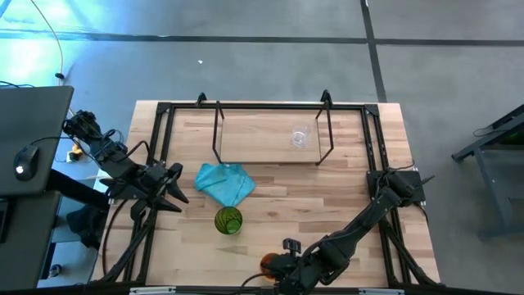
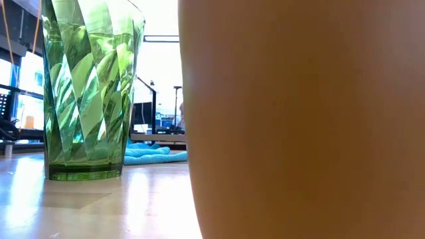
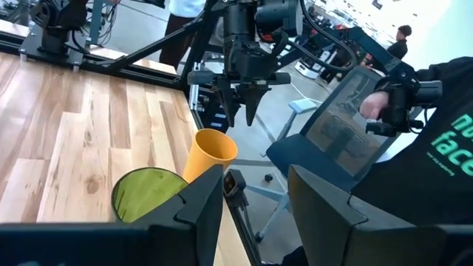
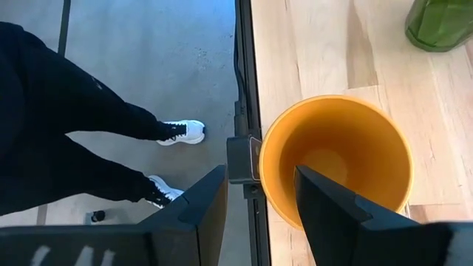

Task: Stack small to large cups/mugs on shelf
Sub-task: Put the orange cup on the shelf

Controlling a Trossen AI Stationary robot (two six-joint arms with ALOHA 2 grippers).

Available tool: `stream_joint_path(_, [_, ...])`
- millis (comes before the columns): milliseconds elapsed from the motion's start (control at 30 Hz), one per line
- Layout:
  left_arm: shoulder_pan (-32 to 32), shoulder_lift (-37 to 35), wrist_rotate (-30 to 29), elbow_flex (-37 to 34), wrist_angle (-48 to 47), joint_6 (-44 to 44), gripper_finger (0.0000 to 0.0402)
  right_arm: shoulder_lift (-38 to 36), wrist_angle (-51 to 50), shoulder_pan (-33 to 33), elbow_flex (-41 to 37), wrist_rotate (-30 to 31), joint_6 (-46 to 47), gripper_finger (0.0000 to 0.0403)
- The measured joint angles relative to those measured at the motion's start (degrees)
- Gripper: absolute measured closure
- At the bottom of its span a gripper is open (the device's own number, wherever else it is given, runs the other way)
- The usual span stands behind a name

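Hovering above the orange cup [image 4: 336, 159], the right gripper [image 4: 259, 192] is held with its fingers spread, one finger over the cup's mouth and the other outside the rim, so that the wall can be pinched between them; nothing is gripped yet. In the high view this gripper [image 1: 282, 266] is found at about 6 o'clock on the table [image 1: 344, 188], right at the near edge, where the orange cup [image 1: 268, 263] stands upright. The green cup [image 1: 228, 220] is set just beside it, toward 11 o'clock from the orange one, upright and clear of the teal cloth [image 1: 224, 182], which lies crumpled in front of the shelf [image 1: 262, 139].

On the shelf board, toward 12 o'clock, the small clear cup [image 1: 300, 138] is already placed, presumably as the first of the row. The orange cup is judged to be next, being the middle size.

The left gripper [image 1: 173, 190] is parked at 9 o'clock, fingers spread and empty, kept out of the way. A person [image 3: 414, 140] is seen beyond the table edge.
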Motion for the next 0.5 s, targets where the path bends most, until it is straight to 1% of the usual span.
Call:
stream_joint_path(133, [0.0, 0.02, -0.94, 0.0, -0.04, -0.12, 0.0259, 0.0, 0.37, -0.27, 0.0, 0.48, 0.0, 0.0254])
stream_joint_path(500, [0.0, 0.02, -0.95, 0.0, -0.02, -1.21, 0.0259, 0.0, 0.2, -0.29, 0.0, 0.96, 0.0, 0.0254])
